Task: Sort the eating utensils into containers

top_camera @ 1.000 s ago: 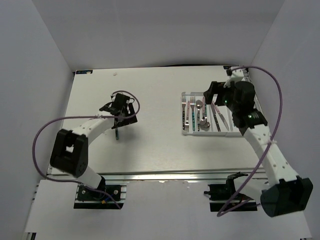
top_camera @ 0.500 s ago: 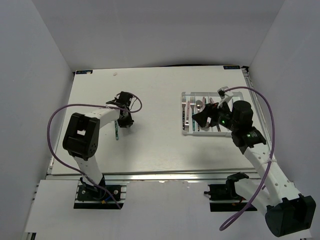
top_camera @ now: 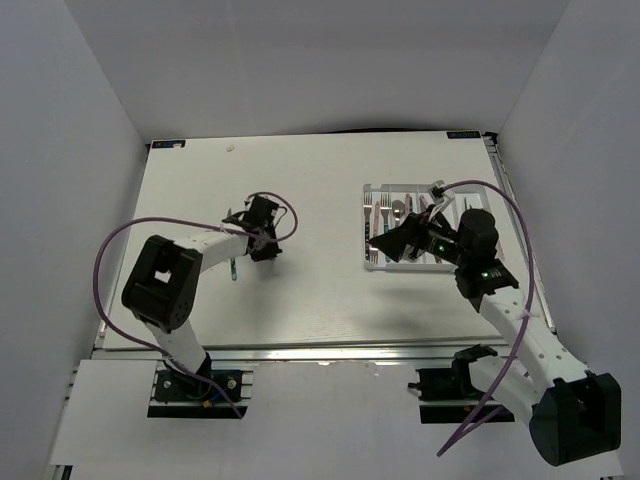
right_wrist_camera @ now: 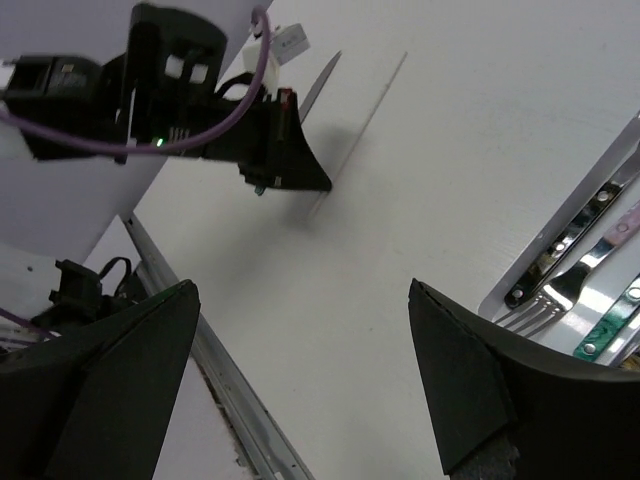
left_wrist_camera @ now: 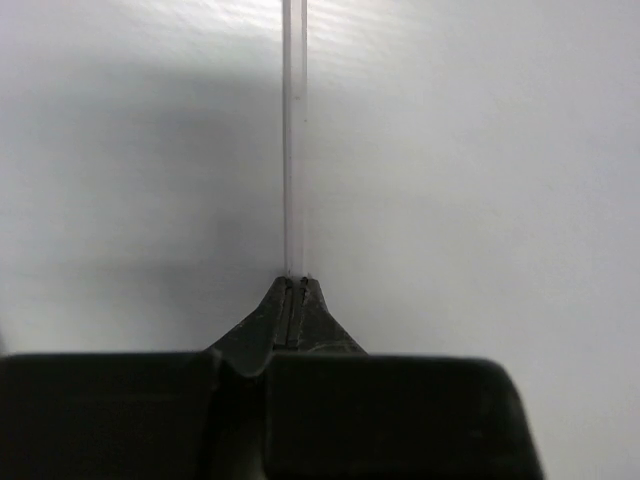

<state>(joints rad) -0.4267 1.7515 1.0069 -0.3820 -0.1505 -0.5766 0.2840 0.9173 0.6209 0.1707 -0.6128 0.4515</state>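
Top view: the left gripper (top_camera: 266,246) is down at the table (top_camera: 320,300), left of centre. A teal-handled utensil (top_camera: 233,267) lies just beside it, partly under the arm. The right gripper (top_camera: 386,243) hangs over the left edge of the white tray (top_camera: 367,208), which has forks, spoons and knives (top_camera: 402,215) lined up in its compartments.

Left wrist cam: the fingertips (left_wrist_camera: 283,298) are pinched tight on a thin pale strip (left_wrist_camera: 294,140) that runs straight away over the table. It's edge-on, so no idea which utensil it is.

Right wrist cam: the fingers (right_wrist_camera: 120,390) are spread wide with nothing between them. A dark-handled utensil (right_wrist_camera: 572,232) and its neighbours sit in the tray at the right edge, and the left arm is across the table.
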